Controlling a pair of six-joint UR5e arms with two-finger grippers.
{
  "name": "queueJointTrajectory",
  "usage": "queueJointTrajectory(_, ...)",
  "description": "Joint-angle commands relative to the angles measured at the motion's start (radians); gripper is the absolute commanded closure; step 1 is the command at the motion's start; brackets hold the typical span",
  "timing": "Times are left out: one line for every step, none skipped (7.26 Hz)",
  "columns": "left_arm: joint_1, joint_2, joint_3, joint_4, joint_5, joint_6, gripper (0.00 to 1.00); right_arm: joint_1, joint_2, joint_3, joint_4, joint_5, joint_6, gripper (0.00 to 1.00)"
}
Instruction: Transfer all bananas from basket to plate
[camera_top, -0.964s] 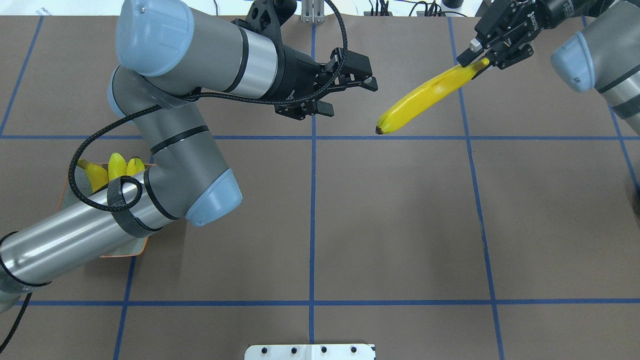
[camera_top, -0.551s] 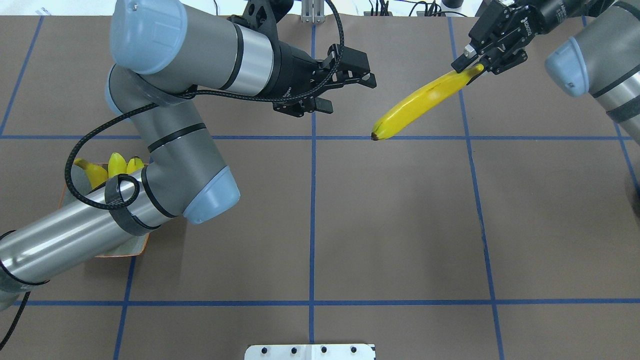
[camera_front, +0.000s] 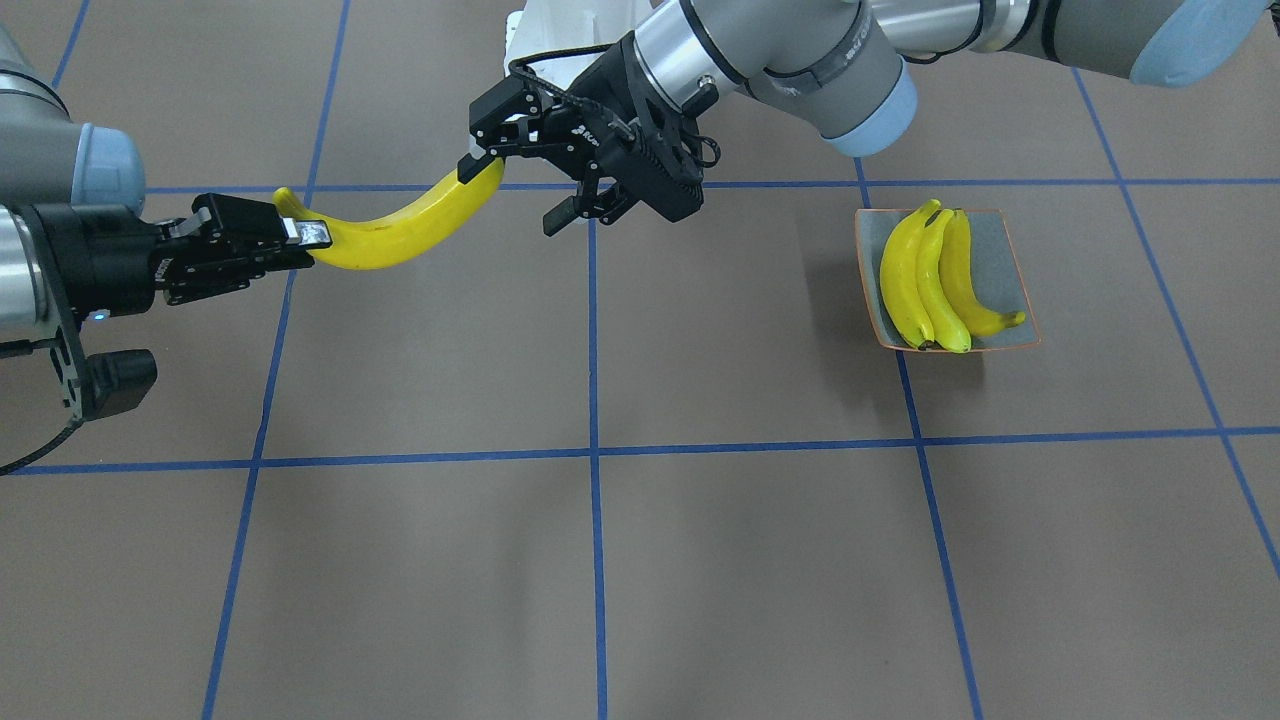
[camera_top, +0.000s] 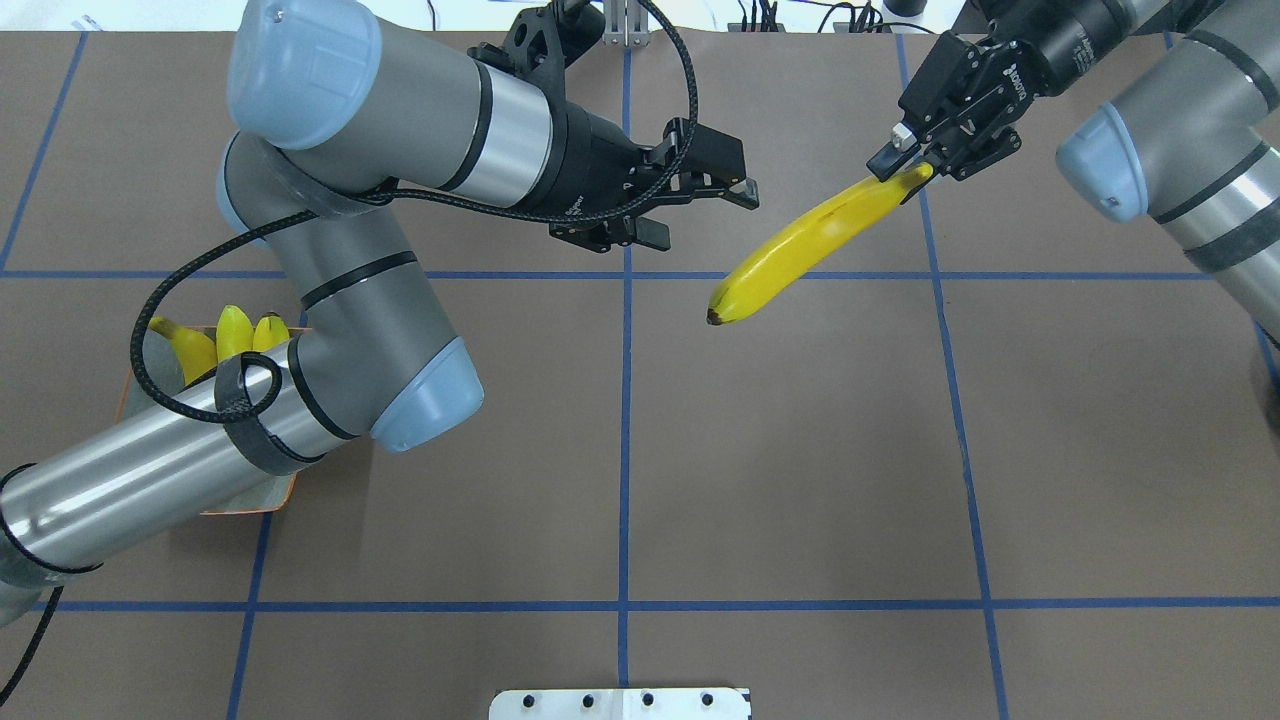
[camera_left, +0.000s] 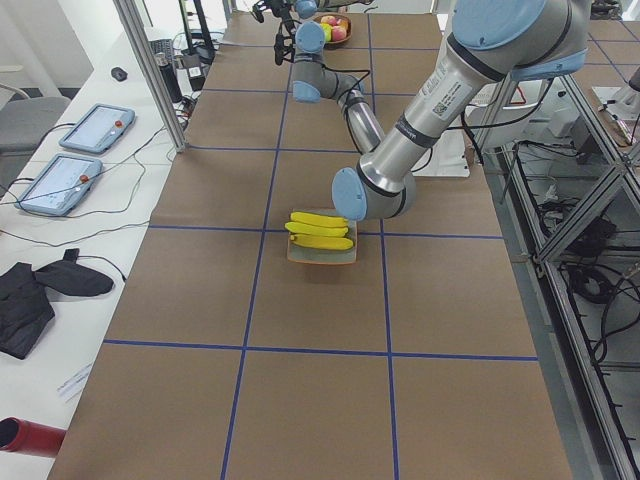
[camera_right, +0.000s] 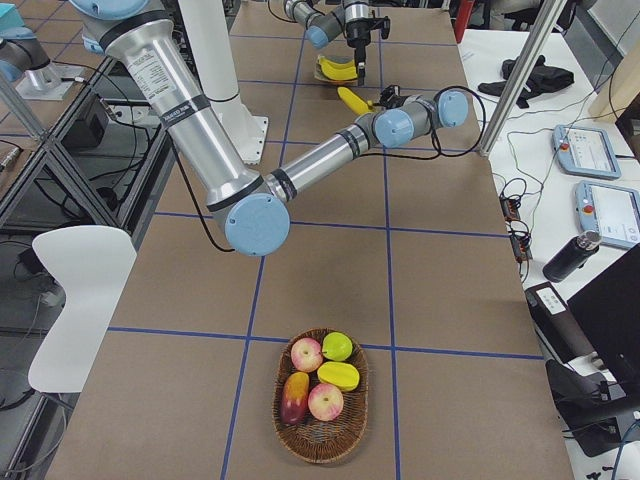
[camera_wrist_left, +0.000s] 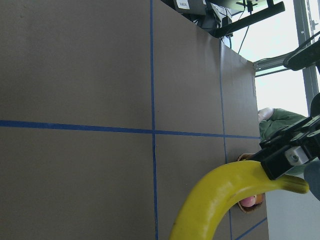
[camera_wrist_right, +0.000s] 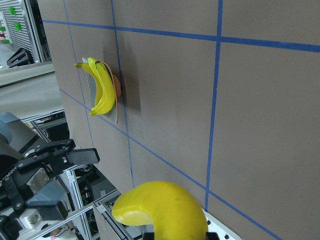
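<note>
My right gripper (camera_top: 905, 170) is shut on the stem end of a yellow banana (camera_top: 800, 245) and holds it above the table, far of centre. The banana's free tip points at my left gripper (camera_top: 705, 215), which stands open just beside it; in the front-facing view that tip (camera_front: 485, 175) lies against the upper finger of the left gripper (camera_front: 515, 195), but contact is unclear. Three bananas (camera_front: 935, 275) lie side by side on the grey plate (camera_front: 1008, 262). From overhead my left arm hides most of the plate (camera_top: 250, 506). The basket (camera_right: 320, 440) stands at the table's right end.
The basket holds apples and other fruit (camera_right: 318, 375); no banana shows in it. The robot's white base (camera_top: 620, 703) sits at the near edge. Tablets (camera_left: 85, 150) and dark gloves (camera_left: 40, 290) lie on a side bench. Blue tape lines cross the brown table.
My right gripper has carried the banana left and nearer to me, so its free tip now hangs close to the left gripper. The left gripper has stayed open and almost in place.
</note>
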Motion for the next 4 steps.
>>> queueJointTrajectory(0.026,-0.003,0.0,0.0,-0.002,0.004,0.0,-0.017,0.006,0.003,0.0,-0.002,0.001,1.0)
queueJointTrajectory(0.049,-0.004,0.002,0.0,-0.001,0.004,0.0,-0.018,0.006,0.005,0.0,0.0,0.001,1.0)
queueJointTrajectory(0.059,-0.006,0.005,0.002,-0.001,0.004,0.0,-0.018,0.005,0.003,0.0,0.0,0.001,1.0)
queueJointTrajectory(0.07,-0.006,0.007,0.002,-0.001,0.005,0.0,-0.018,0.006,0.005,0.0,0.0,0.002,1.0)
